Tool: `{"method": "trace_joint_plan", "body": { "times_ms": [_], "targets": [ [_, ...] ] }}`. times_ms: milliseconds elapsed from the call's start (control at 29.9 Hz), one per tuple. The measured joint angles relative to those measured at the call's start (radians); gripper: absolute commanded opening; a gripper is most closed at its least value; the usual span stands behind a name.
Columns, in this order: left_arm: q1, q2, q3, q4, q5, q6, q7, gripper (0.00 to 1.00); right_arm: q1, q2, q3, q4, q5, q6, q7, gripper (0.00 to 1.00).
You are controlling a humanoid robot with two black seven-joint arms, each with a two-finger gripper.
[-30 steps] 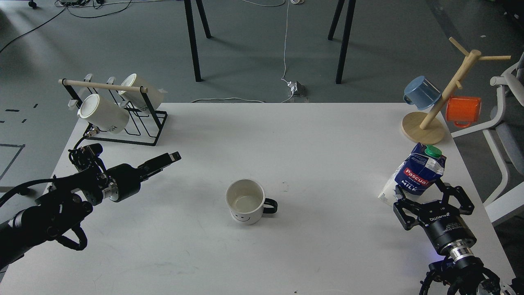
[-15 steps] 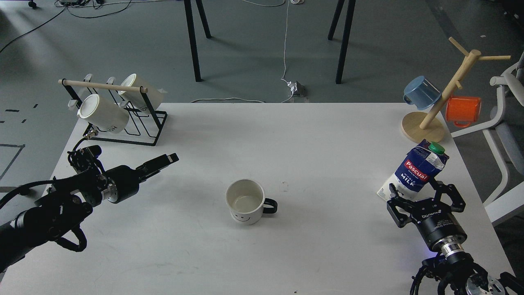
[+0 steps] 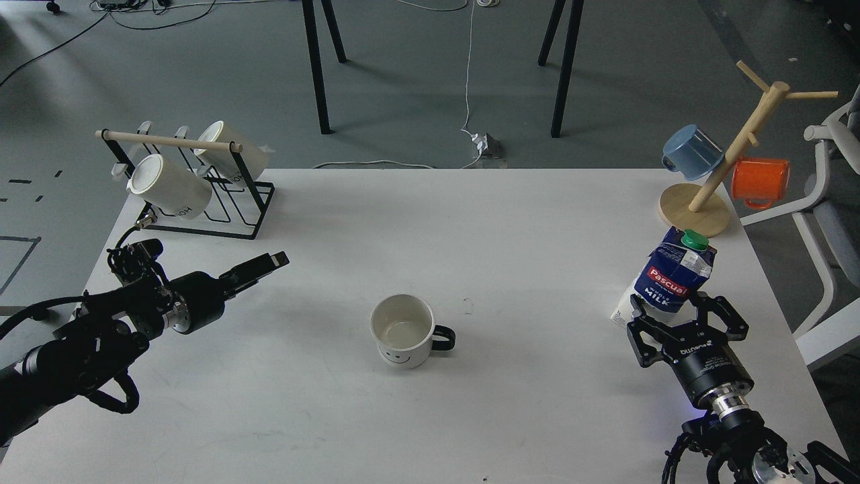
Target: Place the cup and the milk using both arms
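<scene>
A white cup with a smiley face and a black handle stands upright at the middle of the white table. A blue and white milk carton with a green cap is at the right, upright. My right gripper is closed around the carton's lower part and holds it. My left gripper hovers over the table left of the cup, well apart from it, pointing to the upper right. It is seen side-on and dark, so its two fingers cannot be told apart.
A black wire rack with two white mugs stands at the back left corner. A wooden mug tree with a blue cup and an orange cup stands at the back right. A white chair is beyond the right edge.
My right gripper has moved left and a little farther away with the milk carton in it. My left gripper has drifted slightly left. The cup has not moved.
</scene>
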Motion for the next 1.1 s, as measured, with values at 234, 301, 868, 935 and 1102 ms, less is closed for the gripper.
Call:
{"method": "trace_joint_plan", "body": {
  "times_ms": [234,301,868,935,1102],
  "targets": [
    [0.0,-0.002,0.0,0.001,0.0,0.0,0.0,0.99,0.0,0.008,0.0,-0.015,-0.016,0.0,-0.003,0.58],
    [0.0,-0.002,0.0,0.002,0.0,0.0,0.0,0.99,0.0,0.008,0.0,-0.015,-0.019,0.0,-0.003,0.56],
    [0.0,-0.002,0.0,0.003,0.0,0.0,0.0,0.99,0.009,0.008,-0.007,0.0,-0.037,0.0,-0.003,0.47],
    [0.0,-0.002,0.0,0.003,0.0,0.0,0.0,0.99,0.029,0.008,-0.02,0.004,-0.042,0.0,-0.003,0.47],
    [0.001,-0.001,0.0,0.003,0.0,0.0,0.0,0.99,0.083,0.015,-0.07,0.007,-0.044,0.0,-0.005,0.47]
  ]
}}
